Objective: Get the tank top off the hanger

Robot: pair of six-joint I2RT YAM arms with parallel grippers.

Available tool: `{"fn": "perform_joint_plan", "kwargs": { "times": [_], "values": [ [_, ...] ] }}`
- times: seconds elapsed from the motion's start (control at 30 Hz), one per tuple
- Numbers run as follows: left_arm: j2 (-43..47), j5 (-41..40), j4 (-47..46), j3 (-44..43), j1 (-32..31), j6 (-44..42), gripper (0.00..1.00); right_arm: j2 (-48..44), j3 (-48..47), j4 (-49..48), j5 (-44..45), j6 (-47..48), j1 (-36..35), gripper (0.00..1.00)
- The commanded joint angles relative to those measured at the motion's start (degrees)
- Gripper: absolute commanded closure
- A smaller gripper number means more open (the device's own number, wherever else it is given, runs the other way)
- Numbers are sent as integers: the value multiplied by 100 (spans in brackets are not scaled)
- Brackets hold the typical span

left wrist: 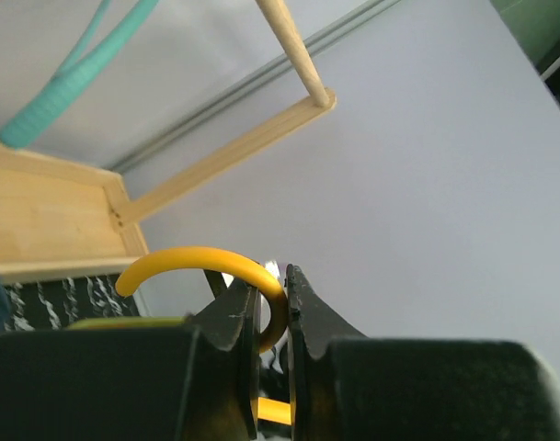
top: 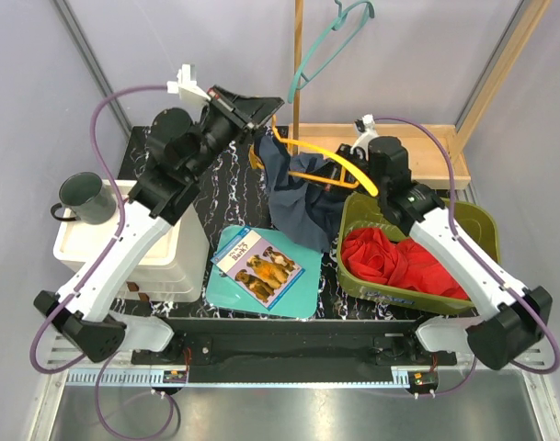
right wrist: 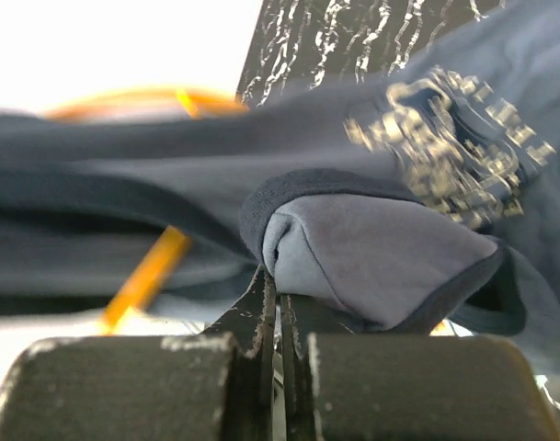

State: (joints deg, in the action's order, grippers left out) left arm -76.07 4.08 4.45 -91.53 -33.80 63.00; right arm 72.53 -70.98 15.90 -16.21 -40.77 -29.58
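Note:
A dark navy tank top hangs crumpled on a yellow hanger over the middle of the black marbled table. My left gripper is shut on the hanger's hook, seen in the left wrist view as a yellow curve pinched between the fingertips. My right gripper is shut on a fold of the tank top, its hem bunched right at the fingertips. A yellow hanger bar shows behind the cloth.
A green bin holds red cloth at the right. A picture book lies on a teal board. A white box carries a dark mug at the left. A teal hanger hangs from a wooden rack behind.

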Motion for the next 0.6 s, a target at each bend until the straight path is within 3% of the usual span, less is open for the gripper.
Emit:
{"fn": "perform_joint_plan", "kwargs": {
  "times": [0.0, 0.13, 0.27, 0.43, 0.57],
  "values": [
    [567, 559, -1969, 931, 251, 1670, 100, 428, -592, -482, -391, 123, 32, 100],
    [682, 673, -3263, 1584, 339, 2398, 100, 648, -742, -562, -760, 34, 32, 100],
    [541, 883, -4573, 2015, 366, 3094, 100, 351, -409, -562, -568, 140, 32, 100],
    [585, 946, -4515, 1955, 366, 2824, 100, 16, 58, -492, -288, 236, 93, 100],
    [602, 1234, -4093, 1639, 366, 2761, 100, -178, 41, 96, 485, 438, 303, 100]
  ]
}}
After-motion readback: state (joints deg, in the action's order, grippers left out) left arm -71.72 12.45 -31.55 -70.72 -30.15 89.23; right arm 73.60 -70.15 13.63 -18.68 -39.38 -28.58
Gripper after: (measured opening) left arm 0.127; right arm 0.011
